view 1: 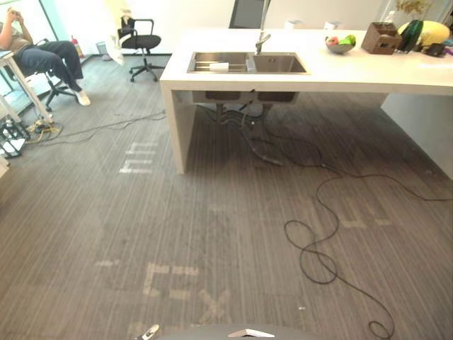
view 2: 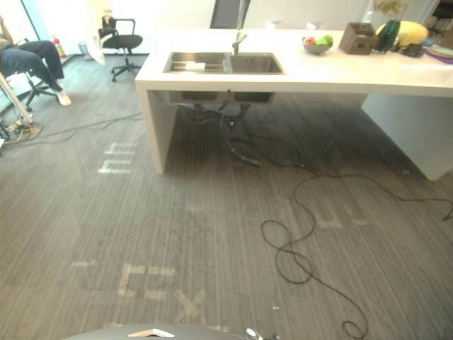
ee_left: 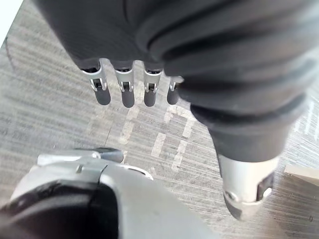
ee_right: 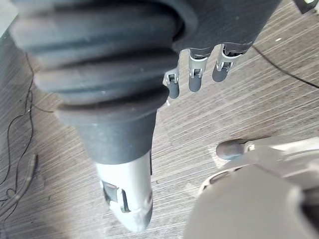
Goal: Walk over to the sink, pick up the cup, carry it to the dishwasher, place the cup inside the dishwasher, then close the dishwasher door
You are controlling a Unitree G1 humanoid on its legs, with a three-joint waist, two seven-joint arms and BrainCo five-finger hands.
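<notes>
Floor: grey ribbed carpet (view 1: pixel 106 212) with fine parallel striping and pale, worn tape marks. Beyond it stands a white, smooth-topped slab counter (view 1: pixel 368 71) on a solid panel leg. Set into the counter is a rectangular brushed-steel double sink (view 1: pixel 283 64), with a metal tap (view 1: pixel 262 41) at its back edge. The small white cup (view 1: pixel 219 66) sits in the sink's left basin, near the divider; whether it stands upright cannot be told. Further along the counter are a grey bowl of red and green fruit (view 1: pixel 340 47) and a brown wooden block (view 1: pixel 381 38). A black swivel office chair (view 1: pixel 141 42) stands beyond the counter's left end, and a seated person (view 1: pixel 42 57) is at far left.

Left hand (ee_left: pixel 127 87): fingers straight and apart from the thumb, hanging above the carpet, holding and touching nothing. Right hand (ee_right: pixel 194 74): same condition, fingers extended, empty.
</notes>
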